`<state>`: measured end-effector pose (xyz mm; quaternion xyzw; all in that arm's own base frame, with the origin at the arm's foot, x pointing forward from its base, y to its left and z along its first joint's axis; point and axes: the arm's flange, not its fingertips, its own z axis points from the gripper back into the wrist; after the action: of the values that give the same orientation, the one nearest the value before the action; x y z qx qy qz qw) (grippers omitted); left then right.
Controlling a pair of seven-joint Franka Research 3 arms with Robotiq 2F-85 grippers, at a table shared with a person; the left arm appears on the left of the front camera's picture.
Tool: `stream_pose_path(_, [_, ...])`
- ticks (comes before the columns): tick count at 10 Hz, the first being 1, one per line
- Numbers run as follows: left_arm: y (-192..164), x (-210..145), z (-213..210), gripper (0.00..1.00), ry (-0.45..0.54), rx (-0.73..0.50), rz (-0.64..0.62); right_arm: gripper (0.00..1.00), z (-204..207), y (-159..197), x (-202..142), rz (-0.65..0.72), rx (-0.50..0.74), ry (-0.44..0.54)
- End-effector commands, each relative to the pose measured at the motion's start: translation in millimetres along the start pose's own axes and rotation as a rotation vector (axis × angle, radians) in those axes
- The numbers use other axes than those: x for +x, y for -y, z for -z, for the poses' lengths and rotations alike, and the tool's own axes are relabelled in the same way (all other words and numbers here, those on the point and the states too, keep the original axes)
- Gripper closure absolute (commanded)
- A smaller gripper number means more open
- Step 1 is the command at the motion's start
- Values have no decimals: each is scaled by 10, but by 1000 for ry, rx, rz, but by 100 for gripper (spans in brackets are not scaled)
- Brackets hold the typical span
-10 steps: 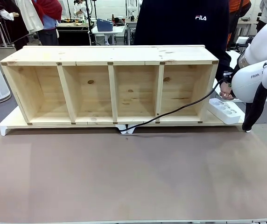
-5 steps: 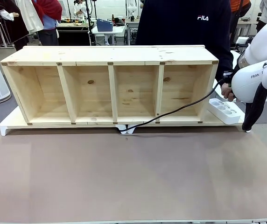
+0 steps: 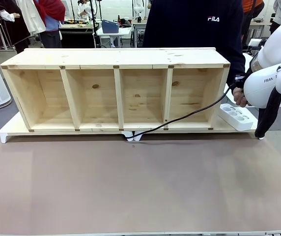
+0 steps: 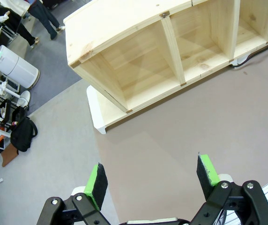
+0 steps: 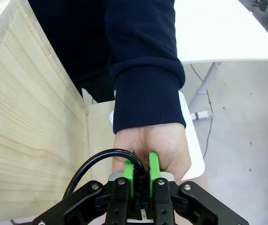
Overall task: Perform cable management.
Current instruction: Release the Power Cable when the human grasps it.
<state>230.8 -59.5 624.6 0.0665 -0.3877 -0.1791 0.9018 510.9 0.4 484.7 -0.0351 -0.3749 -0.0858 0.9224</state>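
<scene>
R fingers [image 5: 141, 176] pinch cable [image 5: 93, 161] against person's hand [image 5: 160, 150]

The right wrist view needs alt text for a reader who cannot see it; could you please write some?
The right gripper has its jaws shut on the cable, which loops off to the left. Directly behind is a person's hand in a dark sleeve, with the wooden shelf at the left.
</scene>
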Motion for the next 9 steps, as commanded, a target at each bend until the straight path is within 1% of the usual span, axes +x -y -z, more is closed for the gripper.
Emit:
stream_pose_path(1, [0,4,0,0,0,5,0,84,-13,1,10,2,0,4])
stream_pose_path(3, [0,4,0,0,0,5,0,84,0,0,0,0,0,0])
stream_pose_path(4, [0,4,0,0,0,5,0,68,-10,10,19,18,-11,-51])
stream_pose_path(5, [0,4,0,0,0,5,0,64,-13,14,19,16,-11,-55])
stream_pose_path(6, [0,4,0,0,0,5,0,64,-15,19,20,16,-12,-63])
stream_pose_path(7, [0,4,0,0,0,5,0,45,-17,25,34,21,-13,-68])
stream_pose_path(8, [0,4,0,0,0,5,0,51,-32,29,38,23,-16,-68])
stream_pose_path(9, [0,4,0,0,0,5,0,25,-40,34,37,23,-17,-68])
